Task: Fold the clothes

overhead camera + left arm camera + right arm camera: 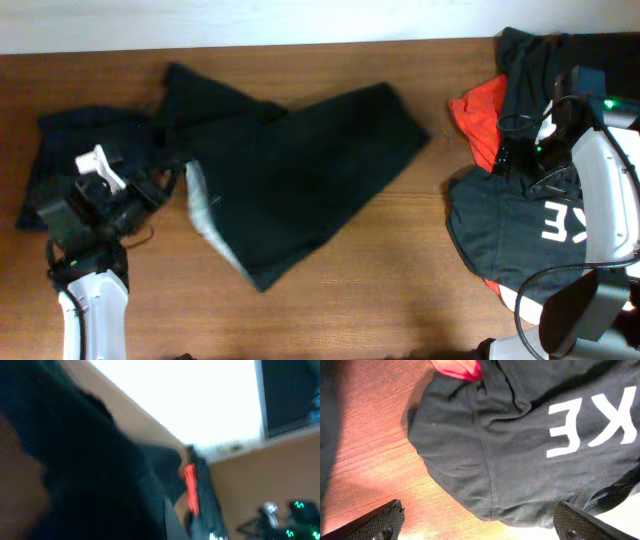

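Observation:
The wide black shorts [310, 165] swing through the air over the middle of the table, with the whitish waistband lining [205, 212] at their left end. My left gripper [160, 190] is at that waistband edge. In the blurred left wrist view, black cloth [90, 470] fills the left side and reaches my jaws [170, 522], which look shut on it. My right gripper [480, 525] is open and empty, hovering over the lower edge of the dark grey white-lettered shirt [520, 450]. It also shows in the overhead view [515, 158].
A dark navy piece [80, 150] lies at the far left under my left arm. At the right sit a red piece [480, 115], a black piece [535, 55] and the grey lettered shirt [520, 235]. The wooden table [400, 290] shows in front.

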Controlling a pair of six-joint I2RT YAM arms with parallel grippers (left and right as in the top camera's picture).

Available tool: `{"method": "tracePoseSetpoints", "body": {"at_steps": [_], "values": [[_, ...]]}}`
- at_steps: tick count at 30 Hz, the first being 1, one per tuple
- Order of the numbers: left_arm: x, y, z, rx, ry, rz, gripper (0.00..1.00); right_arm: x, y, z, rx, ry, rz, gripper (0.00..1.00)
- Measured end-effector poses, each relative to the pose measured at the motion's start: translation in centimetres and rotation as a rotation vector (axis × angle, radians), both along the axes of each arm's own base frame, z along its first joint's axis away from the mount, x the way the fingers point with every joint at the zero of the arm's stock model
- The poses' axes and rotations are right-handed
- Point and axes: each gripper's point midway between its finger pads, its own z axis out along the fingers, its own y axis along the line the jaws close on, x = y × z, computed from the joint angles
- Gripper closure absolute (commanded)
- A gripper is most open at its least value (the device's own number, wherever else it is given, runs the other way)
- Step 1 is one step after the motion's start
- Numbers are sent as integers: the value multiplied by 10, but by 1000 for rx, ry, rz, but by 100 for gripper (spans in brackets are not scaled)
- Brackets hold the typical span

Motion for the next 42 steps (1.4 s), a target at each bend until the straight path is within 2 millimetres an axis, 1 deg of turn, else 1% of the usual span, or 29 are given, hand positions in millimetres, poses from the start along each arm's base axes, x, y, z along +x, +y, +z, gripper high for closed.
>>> {"method": "tracePoseSetpoints", "body": {"at_steps": [2,3,5,7,8,9,11,13,15,16,17,18,20,22,23,24,25,26,27,28,29,30,32,34,35,37,38,41,42], "values": [[-8,11,-37,69,125,59,99,0,0,0,0,1,0,1],[-8,25,-57,145,188,123,99,0,0,0,0,1,0,1],[-6,47,-69,251,219,216,99,1,5,0,29,-7,4,1],[-1,63,-68,321,206,279,99,5,14,0,80,-27,34,1],[1,70,-66,352,202,309,82,8,21,1,116,-42,60,2],[1,75,-65,367,205,326,44,10,27,2,149,-54,91,1],[5,89,-52,410,221,374,1,20,43,5,222,-104,159,1],[6,101,-26,431,245,402,1,41,56,5,245,-174,231,1],[6,98,-8,421,252,382,1,65,78,0,254,-233,319,1],[1,91,-11,395,282,352,1,76,90,-3,256,-255,358,1],[-10,80,-21,357,346,311,1,88,100,-7,257,-280,388,1],[-21,70,-31,322,410,276,1,94,111,-17,265,-272,411,1],[-35,54,-42,289,484,229,1,122,123,-33,267,-318,416,2],[-39,40,-46,276,511,183,1,141,138,-68,299,-304,404,5],[-39,37,-46,276,513,174,1,146,144,-77,308,-306,410,6],[-39,33,-46,278,513,160,1,162,155,-91,317,-341,421,7],[-39,29,-46,281,512,148,1,164,166,-102,332,-333,426,11],[-38,24,-47,286,511,132,1,174,178,-111,346,-356,428,15],[-38,21,-47,288,510,123,1,177,185,-116,355,-360,419,29],[-38,18,-47,291,511,115,1,183,190,-122,350,-373,398,58],[-38,15,-47,295,509,105,1,182,191,-126,346,-360,374,79],[-37,14,-47,296,508,101,1,179,186,-132,320,-332,340,96],[-37,14,-48,304,510,102,1,163,175,-142,277,-245,288,96],[-38,16,-49,313,516,110,1,122,158,-155,225,-60,239,96],[-38,16,-49,316,516,113,1,92,146,-158,194,69,210,96],[-37,17,-49,319,515,116,1,40,119,-153,130,292,152,96],[-37,18,-49,322,513,119,1,0,99,-144,88,458,112,96],[-32,19,-46,328,491,125,1,-48,74,-121,28,676,86,94],[-32,19,-46,329,489,125,1,-57,71,-114,8,719,92,93]]}}
